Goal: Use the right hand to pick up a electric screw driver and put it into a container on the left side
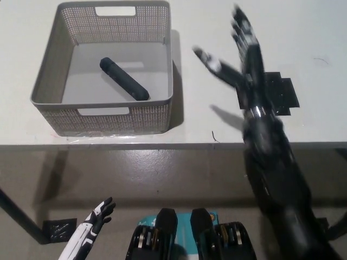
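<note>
- The electric screw driver (pixel 124 78), a dark cylindrical tool, was seen lying diagonally on the floor of the grey perforated container (pixel 38 81), touched by neither hand.
- The container was set on the white table (pixel 206 127), near the table's front edge.
- The black right hand (pixel 238 57) was held above the table to the right of the container, well apart from it, with its fingers spread and nothing grasped; it was blurred.
- A black mat (pixel 279 92) was found on the table to the right of the container, partly covered by the right arm.
- The white left hand (pixel 92 227) was kept low in front of the container, below the table edge, with fingers apart and nothing held.
</note>
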Controlling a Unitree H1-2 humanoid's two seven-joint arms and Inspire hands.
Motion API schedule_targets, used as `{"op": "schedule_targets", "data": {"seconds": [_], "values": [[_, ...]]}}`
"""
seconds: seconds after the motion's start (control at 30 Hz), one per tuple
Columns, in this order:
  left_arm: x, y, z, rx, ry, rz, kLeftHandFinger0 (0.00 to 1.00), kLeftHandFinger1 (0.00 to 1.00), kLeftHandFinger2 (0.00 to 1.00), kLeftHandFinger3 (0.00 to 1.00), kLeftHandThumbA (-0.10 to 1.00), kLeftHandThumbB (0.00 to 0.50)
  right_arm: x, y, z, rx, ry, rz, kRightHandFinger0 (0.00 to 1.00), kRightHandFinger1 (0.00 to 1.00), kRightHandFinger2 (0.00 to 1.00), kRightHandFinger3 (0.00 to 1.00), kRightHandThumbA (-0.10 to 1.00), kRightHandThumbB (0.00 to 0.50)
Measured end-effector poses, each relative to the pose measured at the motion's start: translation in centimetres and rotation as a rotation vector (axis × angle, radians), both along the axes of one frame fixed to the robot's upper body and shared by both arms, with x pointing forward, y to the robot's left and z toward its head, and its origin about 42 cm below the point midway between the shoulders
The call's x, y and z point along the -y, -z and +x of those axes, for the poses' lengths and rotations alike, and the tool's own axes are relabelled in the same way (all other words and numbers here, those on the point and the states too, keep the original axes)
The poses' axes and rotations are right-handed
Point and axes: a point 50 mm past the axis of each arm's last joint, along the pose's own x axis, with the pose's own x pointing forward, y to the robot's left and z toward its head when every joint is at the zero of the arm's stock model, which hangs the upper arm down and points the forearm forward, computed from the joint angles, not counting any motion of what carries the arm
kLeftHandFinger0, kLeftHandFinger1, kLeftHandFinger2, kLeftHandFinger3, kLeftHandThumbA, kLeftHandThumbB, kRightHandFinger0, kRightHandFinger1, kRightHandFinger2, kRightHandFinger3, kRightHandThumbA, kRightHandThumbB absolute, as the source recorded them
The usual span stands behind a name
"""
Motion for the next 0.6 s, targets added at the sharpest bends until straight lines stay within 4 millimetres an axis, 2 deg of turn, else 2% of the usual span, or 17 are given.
{"op": "schedule_targets", "data": {"seconds": [0.07,0.1,0.2,0.37,0.43,0.47,0.6], "values": [[-0.1,0.3,-0.3,-0.012,-0.004,0.000,1.00,1.00,1.00,1.00,1.00,0.230,1.7,2.5,-2.3,-0.030,0.022,-0.004,1.00,1.00,1.00,1.00,0.98,0.279],[-0.2,0.6,-0.5,-0.022,-0.007,0.000,1.00,1.00,1.00,1.00,1.00,0.231,3.0,4.5,-4.4,-0.058,0.037,-0.009,1.00,1.00,1.00,1.00,0.98,0.279],[-0.4,1.2,-1.1,-0.045,-0.016,0.001,1.00,1.00,1.00,1.00,1.00,0.238,5.9,8.2,-9.3,-0.120,0.055,-0.027,1.00,1.00,1.00,1.00,0.93,0.253],[-0.8,1.8,-2.2,-0.065,-0.031,-0.002,1.00,1.00,1.00,1.00,1.00,0.231,9.3,13.1,-18.1,-0.253,0.028,-0.013,1.00,1.00,1.00,1.00,0.94,0.264],[-1.0,2.1,-2.6,-0.070,-0.037,-0.006,1.00,1.00,1.00,1.00,1.00,0.238,9.9,14.8,-20.5,-0.309,0.012,0.016,1.00,1.00,1.00,1.00,0.90,0.265],[-1.0,2.3,-2.7,-0.070,-0.038,-0.007,1.00,1.00,1.00,1.00,1.00,0.245,10.0,15.3,-21.1,-0.324,0.007,0.028,1.00,1.00,1.00,1.00,0.91,0.269],[-0.9,2.3,-2.7,-0.058,-0.044,-0.013,1.00,1.00,1.00,1.00,1.00,0.250,9.8,17.6,-22.2,-0.376,-0.010,0.079,1.00,1.00,1.00,1.00,0.92,0.270]]}}
